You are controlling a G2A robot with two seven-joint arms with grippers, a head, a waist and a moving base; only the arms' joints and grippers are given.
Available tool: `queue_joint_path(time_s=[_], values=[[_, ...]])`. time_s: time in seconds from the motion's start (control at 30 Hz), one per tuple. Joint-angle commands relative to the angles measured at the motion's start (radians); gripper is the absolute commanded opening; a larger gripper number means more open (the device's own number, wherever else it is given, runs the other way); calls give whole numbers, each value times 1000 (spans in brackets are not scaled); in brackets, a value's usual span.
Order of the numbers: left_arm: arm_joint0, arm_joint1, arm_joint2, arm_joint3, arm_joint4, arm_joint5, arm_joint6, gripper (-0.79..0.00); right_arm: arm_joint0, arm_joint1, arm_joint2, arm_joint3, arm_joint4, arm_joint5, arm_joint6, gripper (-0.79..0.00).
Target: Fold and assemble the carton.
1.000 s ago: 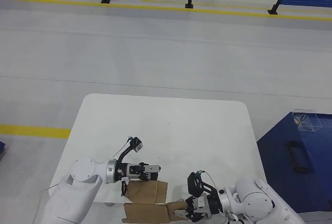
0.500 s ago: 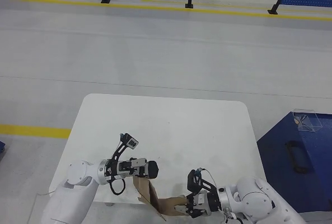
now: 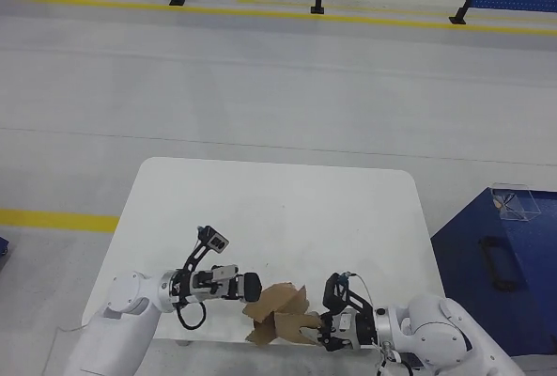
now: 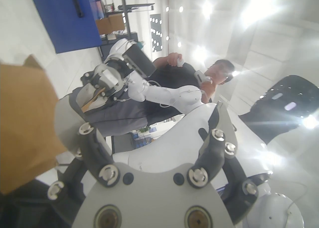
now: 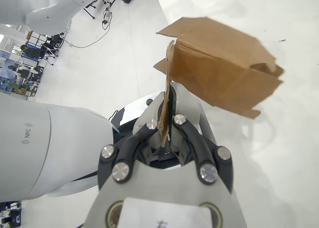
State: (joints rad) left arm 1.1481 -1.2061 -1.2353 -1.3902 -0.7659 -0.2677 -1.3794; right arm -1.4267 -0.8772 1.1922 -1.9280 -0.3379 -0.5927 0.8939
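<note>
- While the carton (image 3: 278, 315) hangs half-opened between my two grippers, I read the step in hand as squaring up the body. No end flaps look folded in yet.
- Right gripper (image 5: 169, 97): pinched narrow on one flap (image 5: 169, 64), gripped edge-on between the fingertips.
- Rest of the carton (image 5: 219, 69) sits just beyond those fingertips, tilted, walls popped into a rough tube.
- From above, the right gripper (image 3: 308, 331) is at one end of the carton, over the front edge of the table (image 3: 259, 207). Can't tell whether any corner rests on the table.
- Left gripper (image 4: 143, 114): spread wide, nothing between the fingers.
- Cardboard (image 4: 22, 119) lies along the outer side of one finger (image 4: 71, 119). Touching or just beside, I can't tell.
- From above, the left gripper (image 3: 250, 285) is right at the end of the carton opposite the right gripper.
- Next move, my call: left needs a wall edge between its fingers, or a flat push on that wall, to drive the tube square while right holds the flap firm.
- Watch item: a one-flap grip acts as a hinge, so the carton may swing under a push.
</note>
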Motion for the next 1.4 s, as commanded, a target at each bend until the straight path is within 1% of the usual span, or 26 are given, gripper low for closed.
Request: queue_joint_path(time_s=[0.0,0.07,0.2,0.23,0.27,0.33,0.4,0.47,0.53,0.6,0.67,0.73,0.83,0.97,1.13,1.2,1.3,1.33,1.37], values=[[0,0,0,0,22,1,0,0,0,0,0,0,-1,0,0,-785],[0,0,0,0,22,1,0,0,0,0,0,0,-1,0,0,-785],[0,0,0,0,22,1,0,0,-1,-1,6,4,40,-4,-38,-785],[0,1,-4,-11,30,-12,8,0,-1,0,11,8,49,2,-37,-785],[0,5,-18,-27,72,-46,12,0,0,1,16,8,58,7,-32,-785],[6,18,-57,-65,215,-88,48,0,0,3,26,11,81,26,-20,-785],[25,33,-94,-142,372,-110,57,0,1,6,37,14,112,41,1,-785],[50,49,-123,-233,543,-92,50,0,4,9,52,20,135,59,18,-785],[86,63,-160,-328,740,-76,96,0,4,12,65,22,167,72,30,-785],[133,73,-173,-418,919,-44,133,0,4,14,79,25,199,85,41,-785],[180,79,-181,-477,1046,-10,171,0,2,16,90,24,224,91,53,-785],[213,84,-180,-517,1149,29,209,0,0,18,97,21,246,91,59,-785],[244,85,-156,-540,1243,86,256,0,-4,19,96,14,267,88,71,-785],[242,85,-109,-533,1323,127,275,-3,-3,18,83,6,273,90,74,-785],[216,81,-51,-509,1322,146,295,-15,7,16,62,1,272,90,77,-785],[204,79,-24,-494,1318,151,297,-6,11,16,55,1,270,91,77,-785],[182,74,13,-477,1310,168,314,-95,17,14,44,1,266,89,76,-785],[175,73,24,-471,1307,174,321,-169,20,14,40,1,265,87,74,-785],[170,71,35,-463,1305,183,325,-268,22,14,37,1,261,85,75,-785]])
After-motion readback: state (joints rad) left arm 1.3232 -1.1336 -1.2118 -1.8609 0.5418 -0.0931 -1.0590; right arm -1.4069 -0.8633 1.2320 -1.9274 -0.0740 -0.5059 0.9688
